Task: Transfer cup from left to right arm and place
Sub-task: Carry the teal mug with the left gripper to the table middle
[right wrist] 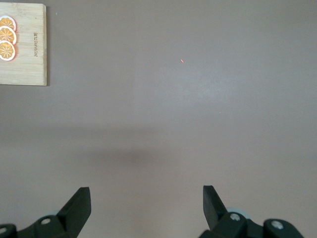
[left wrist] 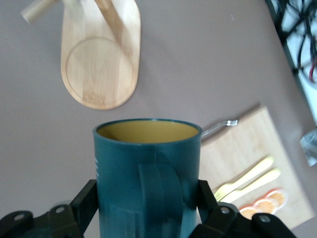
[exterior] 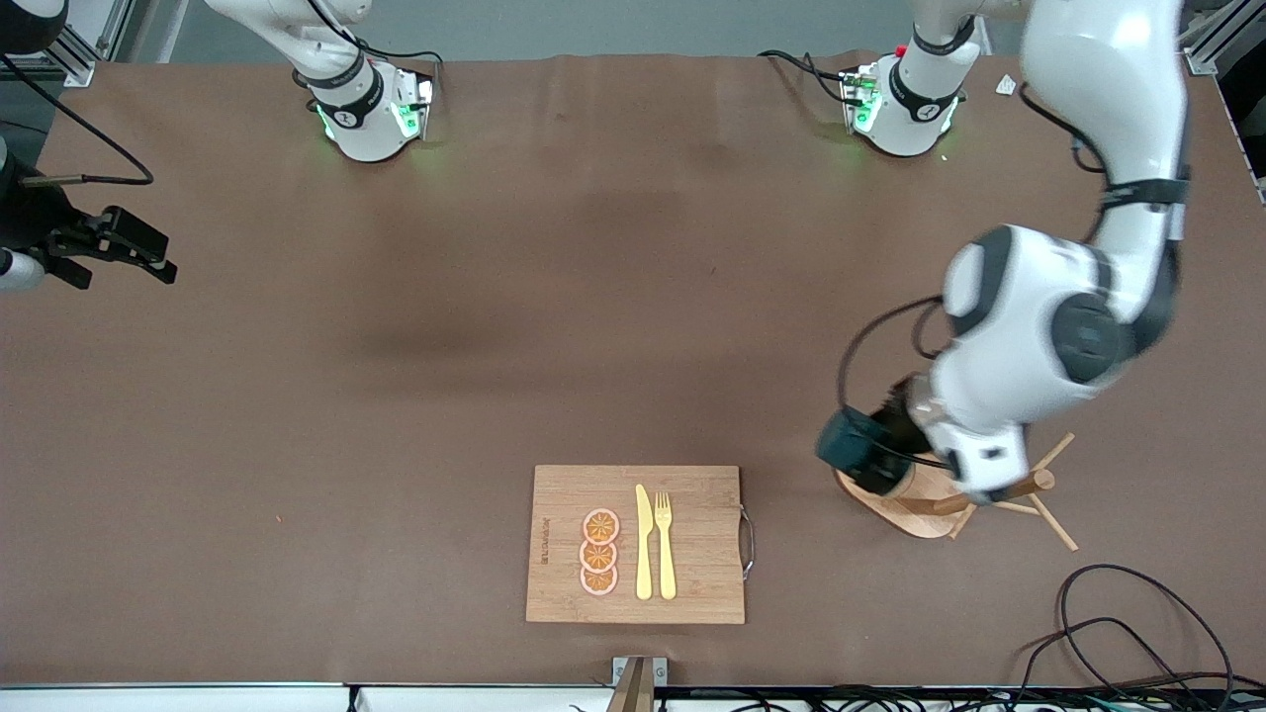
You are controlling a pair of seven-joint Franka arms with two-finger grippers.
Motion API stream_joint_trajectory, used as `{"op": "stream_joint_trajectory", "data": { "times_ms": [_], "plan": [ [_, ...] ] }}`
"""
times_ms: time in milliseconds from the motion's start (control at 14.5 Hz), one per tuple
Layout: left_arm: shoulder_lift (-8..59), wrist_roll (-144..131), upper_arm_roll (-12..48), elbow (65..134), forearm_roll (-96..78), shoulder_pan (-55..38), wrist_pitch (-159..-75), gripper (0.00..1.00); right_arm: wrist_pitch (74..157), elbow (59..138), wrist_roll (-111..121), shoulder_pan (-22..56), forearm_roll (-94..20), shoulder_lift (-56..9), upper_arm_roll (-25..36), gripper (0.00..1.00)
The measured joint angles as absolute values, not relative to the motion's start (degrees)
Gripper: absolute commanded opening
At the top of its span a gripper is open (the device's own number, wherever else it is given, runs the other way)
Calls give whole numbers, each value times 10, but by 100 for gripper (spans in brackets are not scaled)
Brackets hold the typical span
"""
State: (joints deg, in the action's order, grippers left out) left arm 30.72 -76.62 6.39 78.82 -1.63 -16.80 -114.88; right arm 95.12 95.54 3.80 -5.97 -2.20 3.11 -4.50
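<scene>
Over the wooden peg rack (exterior: 925, 504), near the table's camera-side edge toward the left arm's end, the left gripper (exterior: 870, 450) clamps the teal cup (exterior: 849, 443) by its sides. The left wrist view shows the cup's yellow inside, its handle facing that camera, with a finger (left wrist: 85, 201) on either side. At the right arm's end of the tabletop (exterior: 396, 396), the right gripper (exterior: 119, 247) waits in the air with its jaws wide and nothing between them. A cutting board (exterior: 692, 494) by the camera-side edge carries orange slices (exterior: 599, 552), a knife (exterior: 644, 542) and a fork (exterior: 665, 544).

Orange slices (exterior: 599, 552), knife (exterior: 644, 543) and fork (exterior: 665, 544) lie on the cutting board (exterior: 692, 593); peg rack (exterior: 920, 504) beside it.
</scene>
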Motion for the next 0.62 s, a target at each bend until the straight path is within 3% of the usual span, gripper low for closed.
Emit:
{"op": "stream_joint_trajectory", "data": {
  "times_ms": [620],
  "plan": [
    [381, -828, 57, 768, 223, -366, -1210, 53, 951, 955, 38, -60, -22, 31, -45, 100]
  ]
}}
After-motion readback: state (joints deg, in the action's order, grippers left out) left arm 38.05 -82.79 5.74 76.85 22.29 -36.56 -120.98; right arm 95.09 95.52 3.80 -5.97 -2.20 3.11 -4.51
